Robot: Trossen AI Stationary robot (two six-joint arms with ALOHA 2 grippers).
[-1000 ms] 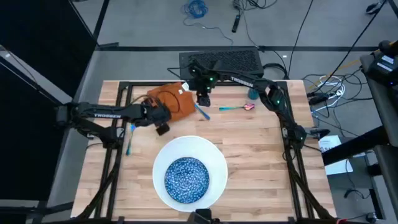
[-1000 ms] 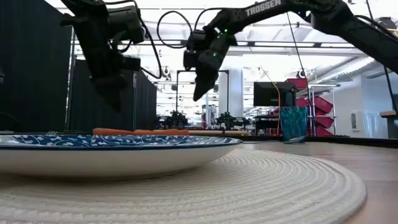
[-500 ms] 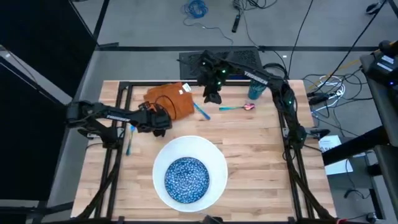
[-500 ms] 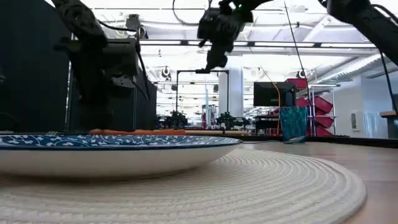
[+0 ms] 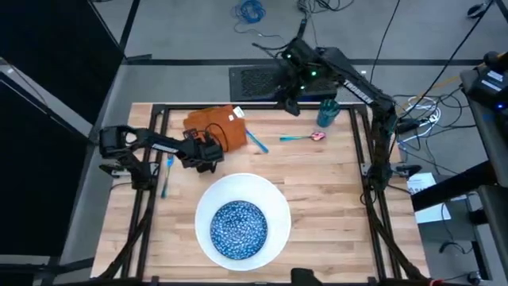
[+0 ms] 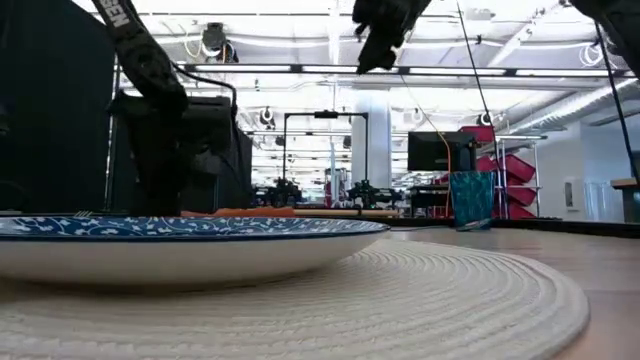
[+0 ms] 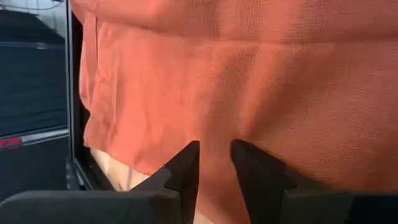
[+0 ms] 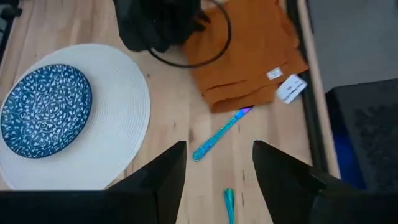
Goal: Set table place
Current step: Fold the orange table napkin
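The orange napkin (image 5: 216,125) lies folded at the far left of the table (image 5: 317,199). My left gripper (image 5: 208,152) is low at its near edge, and its fingers (image 7: 186,167) stand a narrow gap apart, pointing into the cloth (image 7: 249,74). My right gripper (image 5: 290,106) hangs open and empty, high over the far edge (image 8: 217,149). A blue patterned plate (image 5: 237,228) rests on a white round woven mat (image 5: 274,202) near the front. Two light-blue pieces of cutlery (image 5: 255,142) (image 5: 302,137) lie flat beyond the mat. The teal cup (image 5: 325,116) stands upright at the far right. My left gripper has its fingertips right at the napkin's near part (image 7: 214,134), coming in low from the table's near left. No cloth shows pinched in the gap. I cannot tell whether the tips touch the napkin.
Another light-blue utensil (image 5: 166,176) lies by the black rail (image 5: 152,159) on the left. A white tag (image 8: 290,88) sits beside the napkin. Bare wood (image 5: 333,183) shows to the right of the mat.
My left gripper has come down from above the table to the napkin's near edge and turned toward the cloth. My right gripper has risen and drawn back toward the far right, away from the napkin and the cutlery.
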